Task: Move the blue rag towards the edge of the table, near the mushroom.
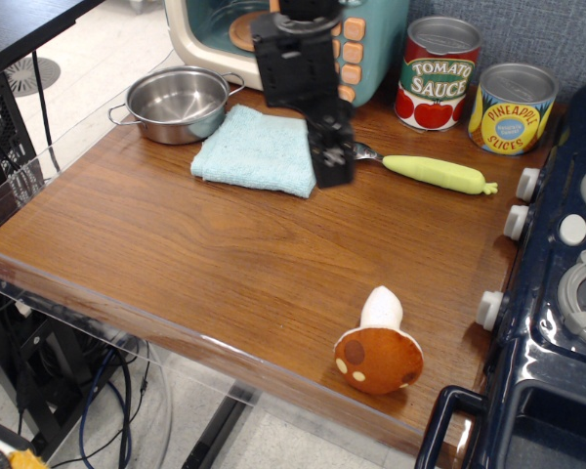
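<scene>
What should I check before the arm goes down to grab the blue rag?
1. Blue rag lies flat on the table, nothing on top: ok.
2. Gripper over the rag's right edge, above the cloth: ok.
3. Fingers open enough to pinch cloth: cannot tell.
4. Steel pot right at the rag's far-left corner, may catch on a drag: not ok.
5. Path across bare wood to the mushroom at the near edge: ok.
6. Spoon lies just right of the gripper, may get bumped: cannot tell.

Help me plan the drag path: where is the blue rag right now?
The blue rag lies flat at the table's far side, left of centre, just right of the steel pot, with the claw at its right edge.
</scene>
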`<state>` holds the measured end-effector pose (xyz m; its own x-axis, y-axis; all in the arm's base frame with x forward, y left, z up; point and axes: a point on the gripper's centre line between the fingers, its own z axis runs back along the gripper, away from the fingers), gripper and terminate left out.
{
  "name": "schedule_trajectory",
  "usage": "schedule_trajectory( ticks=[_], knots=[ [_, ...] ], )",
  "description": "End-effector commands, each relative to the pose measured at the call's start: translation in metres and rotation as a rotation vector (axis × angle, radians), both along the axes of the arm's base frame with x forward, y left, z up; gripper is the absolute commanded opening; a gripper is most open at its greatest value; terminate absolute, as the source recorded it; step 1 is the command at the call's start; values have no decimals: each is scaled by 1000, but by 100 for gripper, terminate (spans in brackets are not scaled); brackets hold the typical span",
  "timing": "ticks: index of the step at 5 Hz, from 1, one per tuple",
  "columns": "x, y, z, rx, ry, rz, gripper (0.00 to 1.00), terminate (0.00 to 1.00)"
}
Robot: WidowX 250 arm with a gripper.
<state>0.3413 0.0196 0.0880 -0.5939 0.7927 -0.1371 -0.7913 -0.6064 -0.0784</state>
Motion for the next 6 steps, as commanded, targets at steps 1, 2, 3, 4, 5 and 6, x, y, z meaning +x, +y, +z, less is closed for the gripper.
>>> schedule_trajectory(
  ticks=[1, 2, 3, 4, 5, 6],
  knots=[
    [33, 59, 0, 32, -27, 120, 100, 0],
    [46, 77, -10, 33, -10, 163, 100, 0],
    [54, 89, -20, 40, 6, 181, 100, 0],
    [55, 92, -33, 54, 26, 184, 100, 0],
    [54, 88, -43, 73, 42, 170, 100, 0],
    [48, 83, -55, 80, 43, 167, 100, 0]
  ],
)
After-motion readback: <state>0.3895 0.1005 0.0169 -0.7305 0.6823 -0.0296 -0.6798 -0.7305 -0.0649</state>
